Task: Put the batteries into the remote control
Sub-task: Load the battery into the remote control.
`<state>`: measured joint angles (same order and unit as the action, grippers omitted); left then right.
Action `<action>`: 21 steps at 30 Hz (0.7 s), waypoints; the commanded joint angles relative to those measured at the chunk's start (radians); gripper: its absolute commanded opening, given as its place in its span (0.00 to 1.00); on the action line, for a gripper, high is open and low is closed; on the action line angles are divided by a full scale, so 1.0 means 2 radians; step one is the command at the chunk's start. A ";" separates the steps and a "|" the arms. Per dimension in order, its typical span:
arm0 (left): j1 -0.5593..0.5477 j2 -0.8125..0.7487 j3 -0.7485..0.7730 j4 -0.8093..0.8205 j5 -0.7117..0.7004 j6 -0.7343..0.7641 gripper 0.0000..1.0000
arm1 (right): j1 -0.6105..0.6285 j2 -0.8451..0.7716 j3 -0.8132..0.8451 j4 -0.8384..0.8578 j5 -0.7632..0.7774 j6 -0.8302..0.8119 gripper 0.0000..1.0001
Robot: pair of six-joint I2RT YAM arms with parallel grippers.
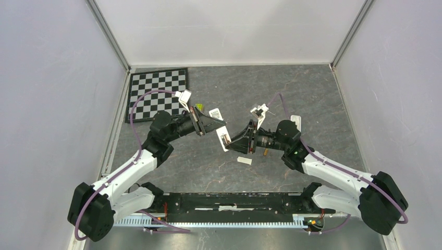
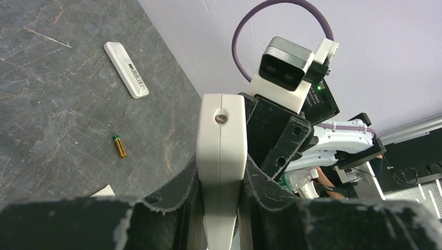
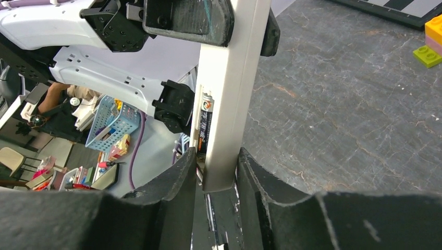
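Observation:
My left gripper [image 2: 221,208] is shut on the white remote control [image 2: 221,146] and holds it in the air above the table's middle [image 1: 224,139]. In the right wrist view the remote [image 3: 229,94] stands upright, and a dark battery [image 3: 205,122] lies in its open side slot. My right gripper [image 3: 218,177] is opening, with the remote's lower end between its fingers. A loose battery [image 2: 119,146] with a gold body and a green end lies on the table below.
A second white remote-like bar [image 2: 126,69] lies further out on the table. A small white cover piece [image 1: 244,160] lies near the arms. A checkerboard [image 1: 157,94] sits at the back left, with coloured blocks [image 3: 427,54] near it.

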<state>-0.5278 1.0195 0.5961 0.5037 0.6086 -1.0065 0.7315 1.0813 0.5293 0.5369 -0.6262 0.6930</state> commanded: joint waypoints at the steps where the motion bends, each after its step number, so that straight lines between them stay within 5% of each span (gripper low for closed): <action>1: -0.003 -0.011 0.003 0.044 0.019 -0.017 0.02 | -0.001 0.007 0.008 -0.011 0.018 -0.016 0.42; 10: -0.002 -0.018 -0.003 0.019 0.014 0.006 0.02 | -0.007 -0.035 -0.003 -0.013 0.037 -0.020 0.79; 15: -0.002 -0.039 -0.009 -0.016 -0.001 0.035 0.02 | -0.021 -0.065 0.014 -0.096 0.074 -0.049 0.81; 21: -0.001 -0.066 -0.016 -0.058 -0.016 0.072 0.02 | -0.029 -0.086 0.057 -0.285 0.249 -0.105 0.75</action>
<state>-0.5293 0.9325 0.5739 0.4282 0.6014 -0.9504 0.6853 0.9321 0.5617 0.2371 -0.4007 0.5823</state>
